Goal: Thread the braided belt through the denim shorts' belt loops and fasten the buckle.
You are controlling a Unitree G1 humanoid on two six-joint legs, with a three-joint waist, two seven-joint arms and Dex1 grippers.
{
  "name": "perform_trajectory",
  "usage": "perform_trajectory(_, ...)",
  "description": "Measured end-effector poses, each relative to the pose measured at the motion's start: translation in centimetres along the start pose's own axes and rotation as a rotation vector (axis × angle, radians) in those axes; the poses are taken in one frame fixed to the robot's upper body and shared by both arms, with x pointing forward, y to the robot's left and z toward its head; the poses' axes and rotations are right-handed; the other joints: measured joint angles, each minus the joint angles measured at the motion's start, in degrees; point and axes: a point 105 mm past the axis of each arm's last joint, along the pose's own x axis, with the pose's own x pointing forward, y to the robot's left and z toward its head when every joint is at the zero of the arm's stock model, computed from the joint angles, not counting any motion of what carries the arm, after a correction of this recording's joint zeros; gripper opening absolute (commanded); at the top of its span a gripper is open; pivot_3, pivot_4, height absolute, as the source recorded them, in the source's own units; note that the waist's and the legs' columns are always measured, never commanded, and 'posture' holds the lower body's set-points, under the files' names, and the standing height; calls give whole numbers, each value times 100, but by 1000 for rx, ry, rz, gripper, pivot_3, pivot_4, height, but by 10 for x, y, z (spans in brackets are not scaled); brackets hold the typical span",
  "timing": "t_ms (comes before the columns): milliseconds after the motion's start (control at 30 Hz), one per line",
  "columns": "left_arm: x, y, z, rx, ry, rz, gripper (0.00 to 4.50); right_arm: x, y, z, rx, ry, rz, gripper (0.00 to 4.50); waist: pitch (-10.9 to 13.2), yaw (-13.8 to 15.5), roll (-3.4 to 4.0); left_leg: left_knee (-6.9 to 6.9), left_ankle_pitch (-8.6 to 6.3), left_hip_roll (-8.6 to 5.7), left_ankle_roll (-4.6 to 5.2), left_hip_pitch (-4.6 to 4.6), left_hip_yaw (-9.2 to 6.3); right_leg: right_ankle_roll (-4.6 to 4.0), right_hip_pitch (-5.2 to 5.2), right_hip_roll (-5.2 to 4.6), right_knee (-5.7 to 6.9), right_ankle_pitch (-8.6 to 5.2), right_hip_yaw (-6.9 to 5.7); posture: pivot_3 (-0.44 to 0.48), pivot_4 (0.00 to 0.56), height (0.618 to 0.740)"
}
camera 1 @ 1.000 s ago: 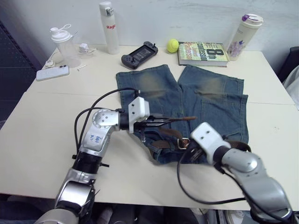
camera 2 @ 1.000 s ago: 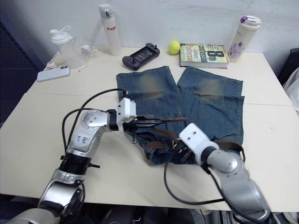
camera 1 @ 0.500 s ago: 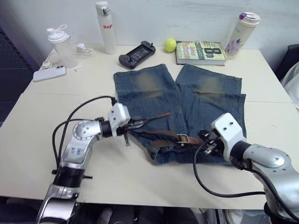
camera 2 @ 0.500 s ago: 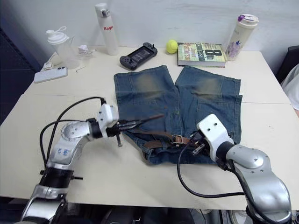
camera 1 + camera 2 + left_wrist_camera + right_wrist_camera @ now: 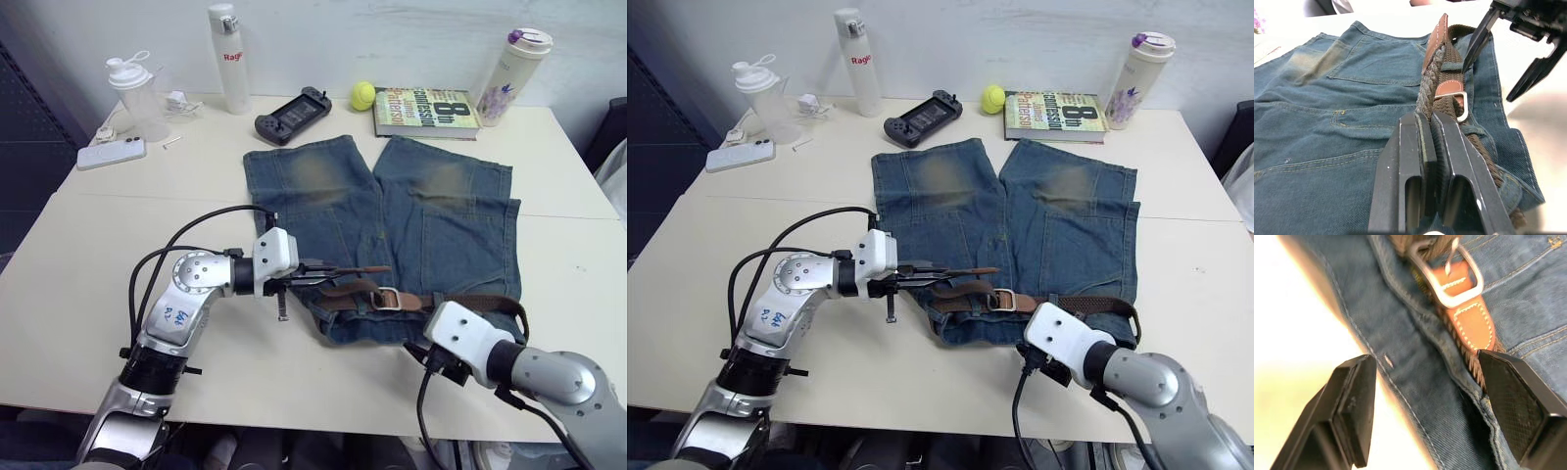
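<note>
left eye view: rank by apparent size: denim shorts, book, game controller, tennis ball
1. denim shorts
2. book
3. game controller, close to the book in footprint, so this order is unsure
4. tennis ball
All but the shorts sit at the table's far edge, so they look smaller.

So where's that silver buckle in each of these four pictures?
Left eye view: the buckle lies on the waistband of the denim shorts, near the table's front edge.
Right eye view: the buckle sits at the same spot.
Left wrist view: it lies past the left claw, which grips the braided belt.
Right wrist view: it lies beyond the open right claw.
Shared landmark: the tan leather tab beside the buckle.
</note>
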Motion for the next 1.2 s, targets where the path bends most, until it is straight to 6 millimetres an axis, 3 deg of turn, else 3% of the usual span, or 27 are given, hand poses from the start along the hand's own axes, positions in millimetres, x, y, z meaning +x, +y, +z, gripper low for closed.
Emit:
perform_trajectory(300, -1, 6, -16, 6, 79, -10, 0, 18, 1, 7, 21, -46, -145, 3517, 0, 24, 0, -1, 6, 0, -10, 0, 0, 0, -2, 3, -1, 0, 1, 0, 150, 740)
perform_trajectory(533, 3, 10, -23, 125, 174, -50, 0, 26, -1, 13, 24, -44, -194, 3517, 0, 54, 1, -4, 6, 0, -11, -1, 0, -1, -3, 4, 3, 0, 1, 0, 150, 740)
perform_trajectory(900, 15, 14, -14, 213, 186, -63, 0, 23, -9, 2, 100, 35, -267, 3517, -1, 58, 1, -2, 6, 0, -10, 0, 0, -1, -2, 3, 13, 0, 1, 0, 150, 740)
perform_trajectory(1033, 18, 16, -11, 217, 179, -58, 0, 24, -7, 2, 126, 54, -277, 2321, 0, 59, 1, 0, 6, -1, -10, -1, 0, -1, -2, 3, 15, 0, 0, 0, 150, 740)
perform_trajectory(1167, 20, 19, -7, 230, 176, -57, 0, 20, -11, -4, 118, 100, -321, 326, 0, 54, 1, 0, 6, -1, -10, -1, 0, -1, -3, 4, 16, 0, 1, 0, 150, 740)
perform_trajectory(1200, 20, 18, -7, 229, 176, -57, 0, 18, -12, -5, 111, 111, -326, 53, 0, 58, 1, -1, 6, -1, -10, -1, 0, -1, -4, 3, 16, 0, 0, 0, 150, 740)
